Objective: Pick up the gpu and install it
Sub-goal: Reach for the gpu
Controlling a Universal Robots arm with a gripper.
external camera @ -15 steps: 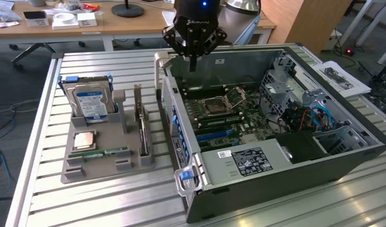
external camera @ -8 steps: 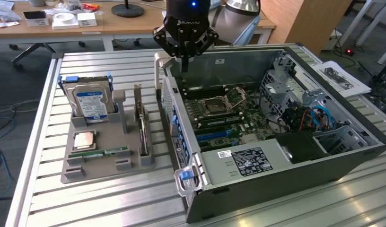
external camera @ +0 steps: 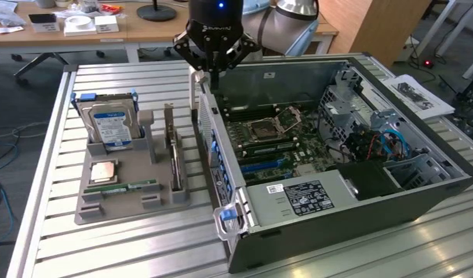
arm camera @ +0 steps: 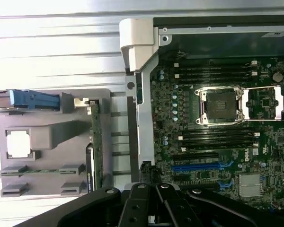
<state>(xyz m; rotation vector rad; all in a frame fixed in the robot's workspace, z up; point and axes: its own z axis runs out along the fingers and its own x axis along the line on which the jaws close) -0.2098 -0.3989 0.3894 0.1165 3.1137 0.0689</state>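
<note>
GPU is standing on its long edge in the right-hand slot of the grey holder tray, long axis running near to far, roughly parallel to the left wall of the computer case. Flat faces are pointing left and right. Cannot tell which end carries the bracket.

Tray is sitting on the slatted table, just left of the case. It is also holding a hard drive with a blue label, upright at the far end; a CPU chip lying flat; and a RAM stick standing on its long edge nearer.

Case is lying open, showing the motherboard with the CPU socket unlatched and bare.

Gripper is hovering over the far left edge of the case, fingers pressed together, pinching nothing, well apart from the GPU.
</note>
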